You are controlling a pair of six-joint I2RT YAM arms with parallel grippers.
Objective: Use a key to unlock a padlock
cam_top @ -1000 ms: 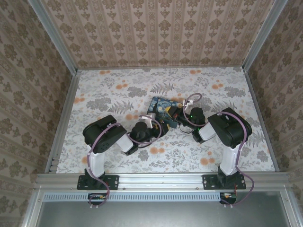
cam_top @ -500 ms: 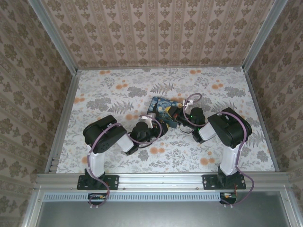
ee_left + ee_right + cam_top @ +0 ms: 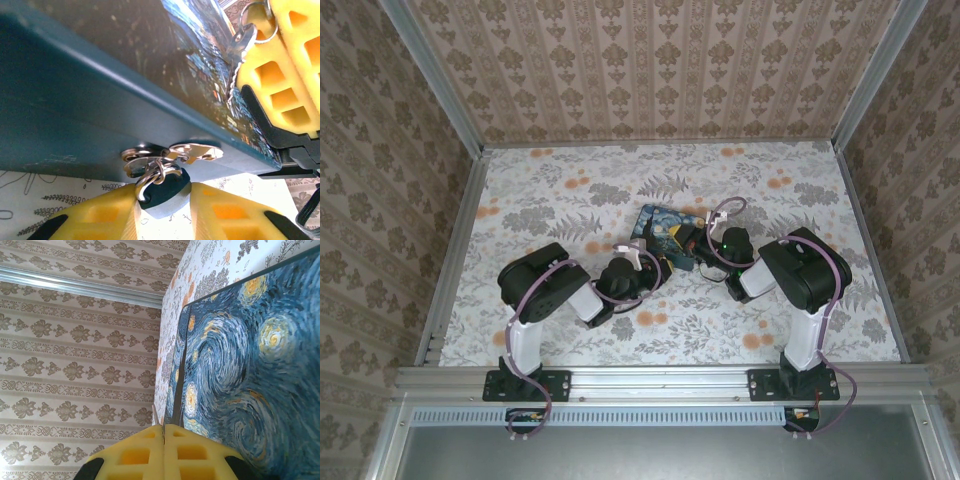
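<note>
In the left wrist view the padlock (image 3: pixel 162 194), small and dark blue, hangs by its shackle from the metal hasp (image 3: pixel 172 154) on the side of the night-sky box (image 3: pixel 125 75). My left gripper (image 3: pixel 162 205) is closing on the padlock's body, a yellow finger on each side. The silver key (image 3: pixel 239 47) with its ring lies over the box top, pinched by the yellow fingers (image 3: pixel 282 65) of my right gripper (image 3: pixel 164 427), which is shut. From above, the left gripper (image 3: pixel 655 268) is at the box's (image 3: pixel 665 225) near edge and the right gripper over its top.
The floor (image 3: pixel 570 190) is white with grey leaves and orange flowers. Patterned walls (image 3: pixel 650 70) and metal rails close it in on three sides. Both arms are folded close together mid-table, with open floor to the left, right and back.
My left gripper's jaws have narrowed around the padlock. The right gripper and the box have stayed put.
</note>
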